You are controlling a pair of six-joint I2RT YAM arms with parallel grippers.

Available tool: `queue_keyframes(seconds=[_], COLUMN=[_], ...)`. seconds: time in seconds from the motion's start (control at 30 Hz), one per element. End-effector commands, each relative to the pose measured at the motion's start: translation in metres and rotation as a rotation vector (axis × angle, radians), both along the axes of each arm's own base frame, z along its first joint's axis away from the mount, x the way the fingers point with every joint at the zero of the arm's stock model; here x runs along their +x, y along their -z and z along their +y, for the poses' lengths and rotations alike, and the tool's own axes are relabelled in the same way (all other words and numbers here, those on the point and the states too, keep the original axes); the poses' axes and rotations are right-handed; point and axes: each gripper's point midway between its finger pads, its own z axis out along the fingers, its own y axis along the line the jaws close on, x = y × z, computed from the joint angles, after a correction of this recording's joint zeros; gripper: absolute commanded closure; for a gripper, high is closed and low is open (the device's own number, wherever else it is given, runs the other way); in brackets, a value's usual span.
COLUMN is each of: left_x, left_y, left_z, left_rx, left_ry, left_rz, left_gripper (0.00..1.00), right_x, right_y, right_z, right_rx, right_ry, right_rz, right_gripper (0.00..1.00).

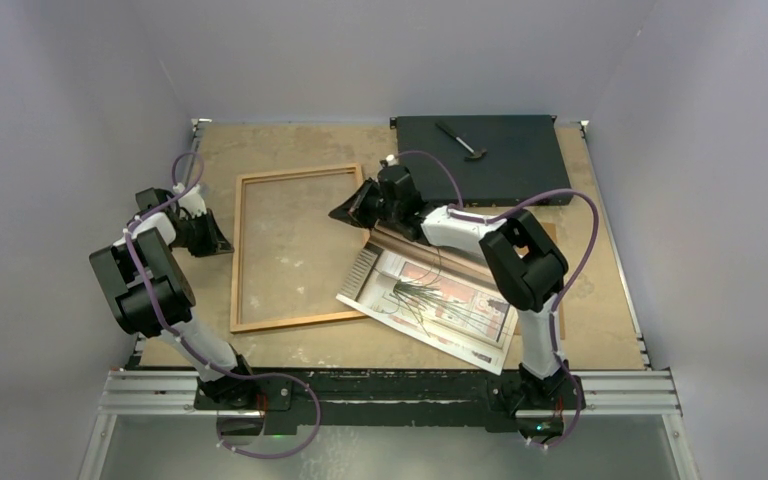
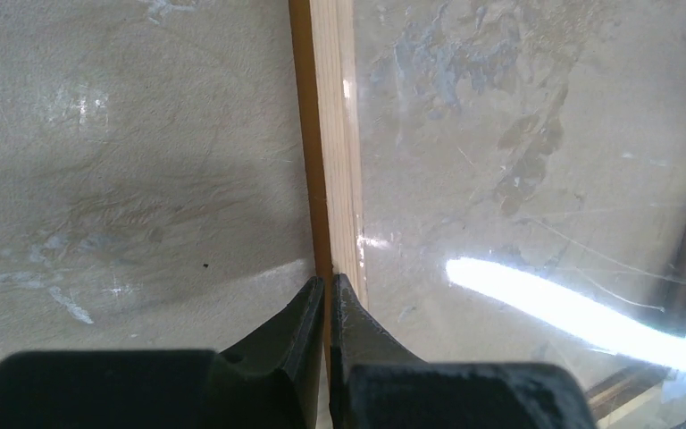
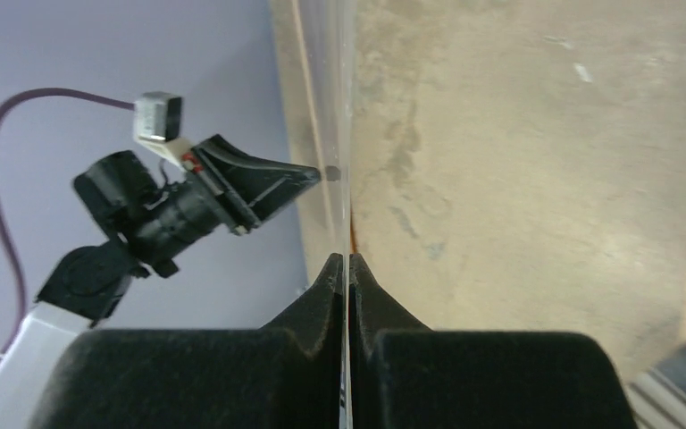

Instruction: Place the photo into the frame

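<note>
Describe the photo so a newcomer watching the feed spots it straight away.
On the tan table, look near the right arm at its base. The photo lies skewed there, its left corner overlapping the wooden frame at its near right corner. It is the only printed sheet: white border, reddish building, dark grass-like lines.

We took this for a robotics lab cell, not a home or a shop. Plain pale walls (image 1: 380, 50) boxed in a worn, stained bench (image 1: 605, 300) on three sides. Aluminium rails (image 1: 625, 392) ran along its near edge. Two black-and-white arms, left arm (image 1: 145, 285) and right arm (image 1: 520, 260), were bolted there, trailing purple cables (image 1: 594, 225).
</note>
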Motion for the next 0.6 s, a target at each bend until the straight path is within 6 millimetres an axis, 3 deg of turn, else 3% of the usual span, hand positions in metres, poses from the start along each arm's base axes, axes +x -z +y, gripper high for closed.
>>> queue_keyframes(seconds=[0.0,0.23,0.4,0.57], left_x=[-0.014,-0.016,-0.015,-0.014], left_y=[0.014,0.016,0.015,0.012], left_z=[-0.003,-0.003,-0.002,-0.001], left_rx=[0.023,0.027,0.028,0.030], left_ry=[0.012,0.012,0.012,0.012], left_rz=[0.054,0.058,0.060,0.054], left_gripper=[0.96,0.96,0.96,0.96], right_x=[-0.003,-0.002,0.005,0.007], right_y=[-0.016,0.010,0.011,0.023], right_z=[-0.001,-0.006,-0.013,-0.021], right_rx=[0.027,-0.022,-0.060,-0.103], right_ry=[-0.077,-0.076,-0.042,-0.032], right_rz=[-0.104,-0.091,-0.126,-0.119], right_gripper=[1.00,1.00,1.00,1.00])
